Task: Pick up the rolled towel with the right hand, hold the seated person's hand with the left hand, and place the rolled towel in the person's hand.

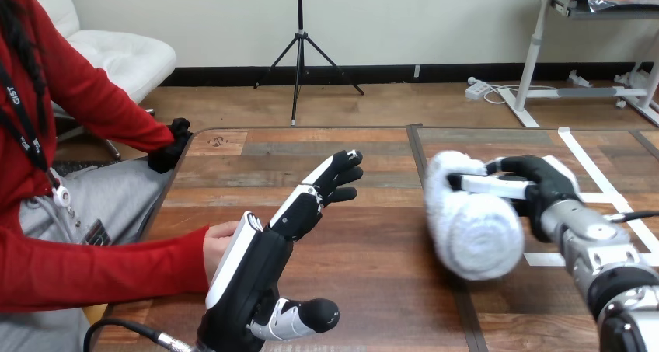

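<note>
My right hand [544, 187] was clenched on the rolled white terry-cloth towel [474, 231], its fingers [483, 184] curled over the top of the roll and the palm against the roll's right side. The towel hung at the right-centre of the brown plank-top wooden table [373, 290] with one round end turned toward the near side. I could not tell whether its lower edge touched the wood.

My left hand [256, 266] stood released on the near left of the table. Its fingers were straight and pointed far and to the right, the thumb stuck out low on the near side, and the palm faced the towel. It grasped nothing.

The person's hand [220, 242], coming out of a red sleeve, lay just behind the white back shell of my left hand, at its left side. The two were touching or nearly so, and my fingers were not around it. The towel was well apart from that hand, off to the right.

Strips of white tape [584, 164] ran across the table's far right, beyond my right hand.
</note>
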Tool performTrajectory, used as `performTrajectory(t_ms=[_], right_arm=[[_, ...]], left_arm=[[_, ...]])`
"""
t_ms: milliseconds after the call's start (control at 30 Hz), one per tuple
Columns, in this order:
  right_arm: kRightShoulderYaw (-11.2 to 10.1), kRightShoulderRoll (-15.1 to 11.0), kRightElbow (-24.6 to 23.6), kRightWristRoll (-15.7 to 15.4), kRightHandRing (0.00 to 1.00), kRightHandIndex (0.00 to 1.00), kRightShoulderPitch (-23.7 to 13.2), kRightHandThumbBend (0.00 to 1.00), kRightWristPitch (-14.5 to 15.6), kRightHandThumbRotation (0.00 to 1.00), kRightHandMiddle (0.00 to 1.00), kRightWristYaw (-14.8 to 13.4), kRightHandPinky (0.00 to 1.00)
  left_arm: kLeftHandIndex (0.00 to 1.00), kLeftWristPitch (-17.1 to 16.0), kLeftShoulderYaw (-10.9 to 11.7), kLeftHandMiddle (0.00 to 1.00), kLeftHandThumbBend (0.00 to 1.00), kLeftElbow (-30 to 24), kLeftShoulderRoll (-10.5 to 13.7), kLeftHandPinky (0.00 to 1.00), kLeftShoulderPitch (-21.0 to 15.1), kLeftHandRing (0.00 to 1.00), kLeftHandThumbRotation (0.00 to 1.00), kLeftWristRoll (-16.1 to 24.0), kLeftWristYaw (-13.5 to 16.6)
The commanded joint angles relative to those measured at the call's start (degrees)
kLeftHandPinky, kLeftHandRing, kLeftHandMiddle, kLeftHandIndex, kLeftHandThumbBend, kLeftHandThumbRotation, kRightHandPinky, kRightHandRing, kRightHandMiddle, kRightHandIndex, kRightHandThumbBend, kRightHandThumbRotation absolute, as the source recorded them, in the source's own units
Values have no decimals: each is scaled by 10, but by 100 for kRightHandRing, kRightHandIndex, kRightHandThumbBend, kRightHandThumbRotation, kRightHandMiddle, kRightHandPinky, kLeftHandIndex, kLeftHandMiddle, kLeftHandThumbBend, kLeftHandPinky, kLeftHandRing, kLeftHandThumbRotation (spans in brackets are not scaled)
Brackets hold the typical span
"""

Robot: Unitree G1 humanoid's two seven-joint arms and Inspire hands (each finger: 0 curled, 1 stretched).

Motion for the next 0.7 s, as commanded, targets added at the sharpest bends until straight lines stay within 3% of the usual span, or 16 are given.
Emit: performTrajectory(t_ms=[0,100,200,667], right_arm=[[-22,5,-53,27,6,13,-18,64,-43,0,11,18,2],[-37,8,-57,48,5,11,-14,60,-55,0,9,44,1],[-29,10,-66,44,5,10,-8,59,-73,0,9,38,1],[-39,15,-112,62,4,8,20,50,-107,0,7,60,0]], left_arm=[[91,-7,11,91,100,-19,0,82,-29,89,89,-1,5],[91,-10,7,92,100,-18,2,82,-30,89,89,-7,2],[91,-1,15,91,100,-25,1,82,-24,89,89,7,9],[91,-2,10,92,100,-25,3,83,-24,89,89,-1,4]])
